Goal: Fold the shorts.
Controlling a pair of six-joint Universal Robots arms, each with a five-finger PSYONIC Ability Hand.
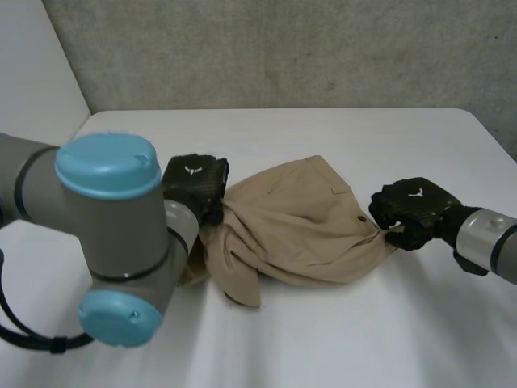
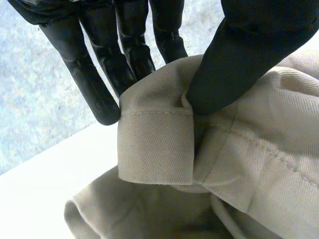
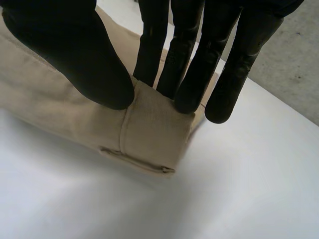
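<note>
Looming at the lower left of the head view, the left arm [image 1: 113,242] with its light-blue caps is what you meet first. Just beyond it the left hand [image 1: 196,184] sits at the left end of the tan shorts [image 1: 299,226].

The shorts lie in the middle of the frame on the white table [image 1: 339,347], bunched rather than spread, with a loose flap drooping toward the lower left of the heap. The right hand [image 1: 412,206] is at the far right end of the cloth, at mid-right of the frame.

Check each wrist view for the grasp:

- **Left hand:** its thumb [image 2: 239,64] presses a stitched hem against the fingers [image 2: 92,84] behind it, so this hand is pinching the edge of the cloth.
- **Right hand:** thumb [image 3: 79,59] and fingers [image 3: 189,74] close on a doubled, seamed corner — also a firm pinch on the shorts.

As for progress, you are early, by my reading. Both ends are secured, which is the useful part. No clean fold shows, though: the fabric is wrinkled, its outline is irregular, and no edges line up. What is left is most of the job — drawing the cloth out flat between the two hands, then laying one half squarely over the other.
</note>
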